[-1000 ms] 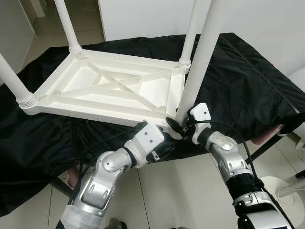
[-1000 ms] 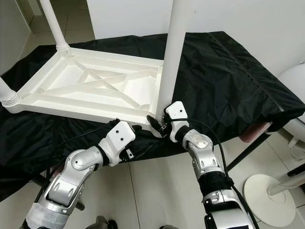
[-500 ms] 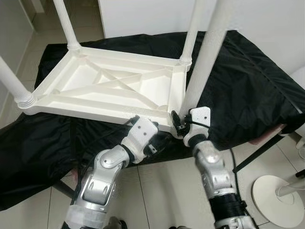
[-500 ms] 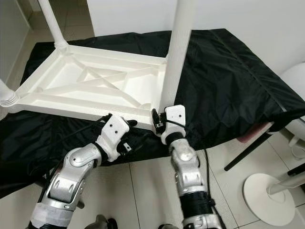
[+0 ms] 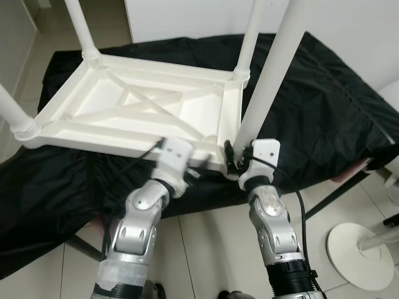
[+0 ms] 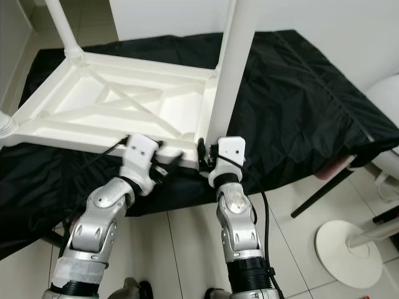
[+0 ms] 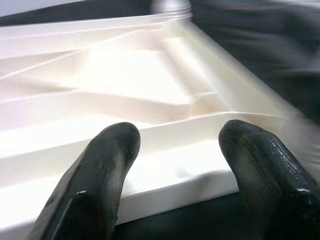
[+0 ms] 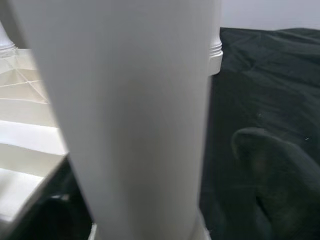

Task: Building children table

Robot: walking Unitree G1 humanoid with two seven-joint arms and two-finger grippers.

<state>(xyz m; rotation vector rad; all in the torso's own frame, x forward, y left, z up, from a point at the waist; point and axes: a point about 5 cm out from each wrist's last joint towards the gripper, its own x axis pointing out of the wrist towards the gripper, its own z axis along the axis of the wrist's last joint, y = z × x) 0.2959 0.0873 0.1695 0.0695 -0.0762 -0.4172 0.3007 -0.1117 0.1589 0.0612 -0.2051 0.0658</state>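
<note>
A white plastic children's table [image 5: 112, 132] lies upside down on a black cloth, legs pointing up. My right gripper [image 5: 234, 156] is at the base of the near right leg [image 5: 271, 75], where it meets the table's corner. In the right wrist view that leg [image 8: 135, 115] stands between the fingers [image 8: 280, 175], and the gripper is open around it. My left gripper [image 5: 201, 167] is at the table's near rim, just left of that corner. In the left wrist view its two fingers [image 7: 100, 170] stand open with the white rim [image 7: 165, 175] just beyond them.
Three other legs stand up at the far left [image 5: 80, 31], near left [image 5: 12, 109] and far right [image 5: 246, 37] corners. The black cloth [image 5: 324, 106] covers a larger table and hangs over its front edge. A white round stand base [image 5: 365, 249] sits on the tiled floor, right.
My left gripper has moved forward and to the left at the table's near rim. My right forearm has swung in under the corner, and its gripper stays at the leg's base. The camera shifted slightly.
</note>
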